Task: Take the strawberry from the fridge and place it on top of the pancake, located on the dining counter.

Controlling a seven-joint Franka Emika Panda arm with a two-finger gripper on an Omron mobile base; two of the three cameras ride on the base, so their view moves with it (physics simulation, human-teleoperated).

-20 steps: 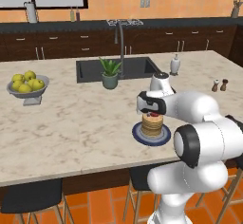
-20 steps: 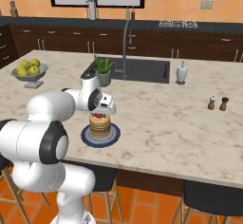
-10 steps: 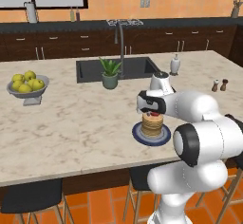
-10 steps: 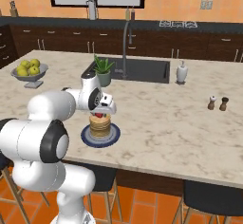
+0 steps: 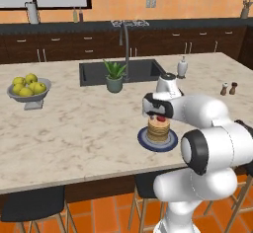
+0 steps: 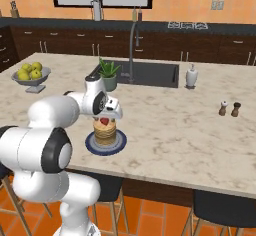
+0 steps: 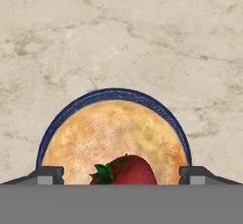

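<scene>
We see the two-finger dark-tipped gripper (image 7: 121, 175) standing wide apart now, its fingertips (image 7: 47, 174) at either side of the small red strawberry with green leaves (image 7: 127, 172), where half a second ago the base views showed the hand in the same spot over the stack; we judge the jaws have just let go. The strawberry (image 6: 104, 121) rests on top of the round tan pancake stack (image 6: 105, 133), which sits on its dark blue round plate (image 6: 120, 143) on the beige marble dining counter (image 6: 170, 125), on the near side of the pancake's top in the hand view. The fruit (image 5: 161, 118) looks released and settled, so we reckon the placement done, and only lifting clear without nudging it remains
</scene>
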